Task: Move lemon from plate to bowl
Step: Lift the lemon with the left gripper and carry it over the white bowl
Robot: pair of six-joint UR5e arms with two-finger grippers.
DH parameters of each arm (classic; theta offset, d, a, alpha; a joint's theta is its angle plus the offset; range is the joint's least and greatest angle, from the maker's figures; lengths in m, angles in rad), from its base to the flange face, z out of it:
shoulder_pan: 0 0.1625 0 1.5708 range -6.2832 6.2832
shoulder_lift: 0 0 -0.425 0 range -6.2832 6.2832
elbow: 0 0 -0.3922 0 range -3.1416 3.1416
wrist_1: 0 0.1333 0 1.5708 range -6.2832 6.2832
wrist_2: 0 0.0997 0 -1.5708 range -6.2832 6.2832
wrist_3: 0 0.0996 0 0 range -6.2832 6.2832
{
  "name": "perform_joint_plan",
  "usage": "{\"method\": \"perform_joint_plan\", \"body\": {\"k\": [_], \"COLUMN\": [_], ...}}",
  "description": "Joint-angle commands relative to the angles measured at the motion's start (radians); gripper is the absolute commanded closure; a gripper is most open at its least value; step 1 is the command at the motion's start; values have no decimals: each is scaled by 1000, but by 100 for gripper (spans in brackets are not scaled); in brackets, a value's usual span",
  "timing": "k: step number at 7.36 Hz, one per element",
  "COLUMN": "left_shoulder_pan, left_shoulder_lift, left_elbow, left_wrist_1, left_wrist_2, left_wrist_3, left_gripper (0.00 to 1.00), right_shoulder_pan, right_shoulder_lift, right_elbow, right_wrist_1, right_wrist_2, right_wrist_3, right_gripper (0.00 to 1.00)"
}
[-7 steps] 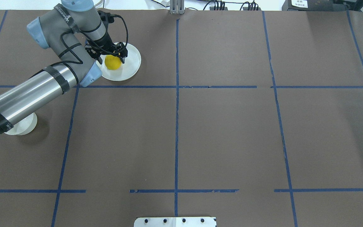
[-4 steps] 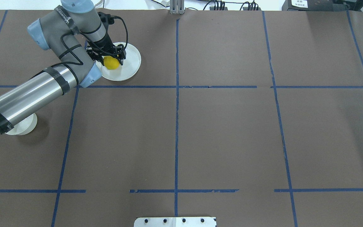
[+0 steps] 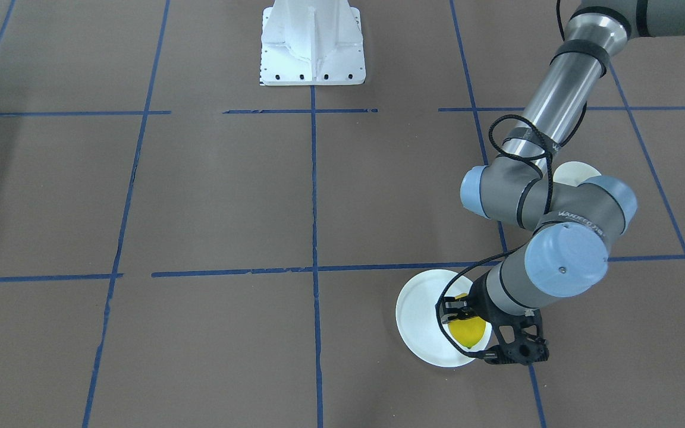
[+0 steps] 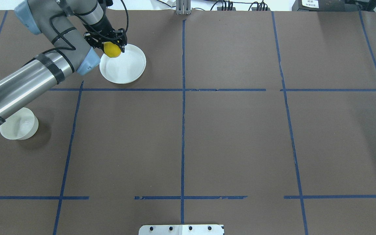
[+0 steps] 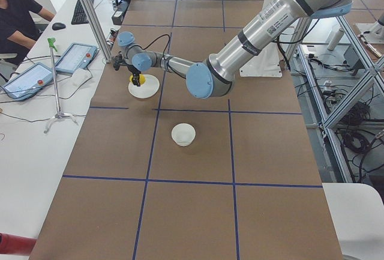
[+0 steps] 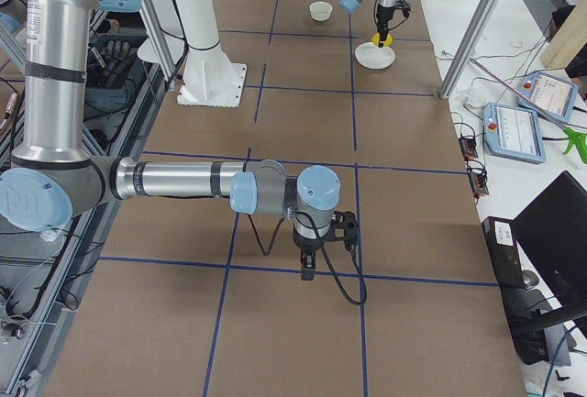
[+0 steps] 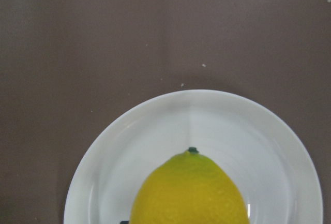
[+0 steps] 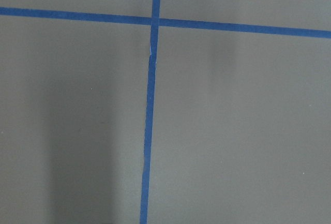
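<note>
The brown-papered table [image 4: 233,137] is crossed with blue tape lines [image 4: 182,130]. The left arm [image 4: 28,81] reaches out over its far left part. The right arm [image 6: 174,180] hangs low over the right part, well apart from all the dishes. Its claw [image 6: 310,267] shows only in a side view, and it is open.

The white plate [image 4: 127,70] sits far left. The small bowl [image 4: 19,124] stands further left and nearer the robot, partly under the left arm's forearm, and looks empty.

The left claw [image 4: 112,49] is closed to about the lemon's width and has hold of the lemon [image 4: 112,50]. The side view shows the fruit held just above the plate rather than resting on it. In the wrist view the lemon's green tip [image 7: 192,150] points up the frame with the bare plate below, so its long axis seems to run roughly level.

The lift has only just begun and the carry is next. From the claw the bowl lies to the near left, so the left arm, much the nearer one, would draw back toward the robot and leftward, then lower over the bowl's mouth before letting go.
</note>
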Motion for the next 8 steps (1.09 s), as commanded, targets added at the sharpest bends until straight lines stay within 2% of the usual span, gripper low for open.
{"method": "perform_joint_plan", "body": {"k": [1, 3, 4, 5, 6, 8], "left_shoulder_pan": [-21, -28, -30, -28, -27, -27], "left_shoulder_lift": [177, 341, 408, 489, 616, 763], "left_elbow": [-312, -547, -632, -700, -794, -863], "left_wrist_1": [130, 211, 225, 227, 222, 183], "left_wrist_2": [-14, -8, -3, 41, 69, 89], "left_wrist_3": [5, 5, 8, 20, 58, 73], "left_gripper": [100, 100, 100, 100, 100, 100], "right_shoulder_pan": [0, 0, 0, 0, 0, 0], "right_shoulder_lift": [0, 0, 0, 0, 0, 0], "right_elbow": [0, 0, 0, 0, 0, 0], "right_wrist_1": [0, 0, 0, 0, 0, 0], "right_wrist_2": [0, 0, 0, 0, 0, 0], "right_wrist_3": [0, 0, 0, 0, 0, 0], "right_gripper": [0, 0, 0, 0, 0, 0]}}
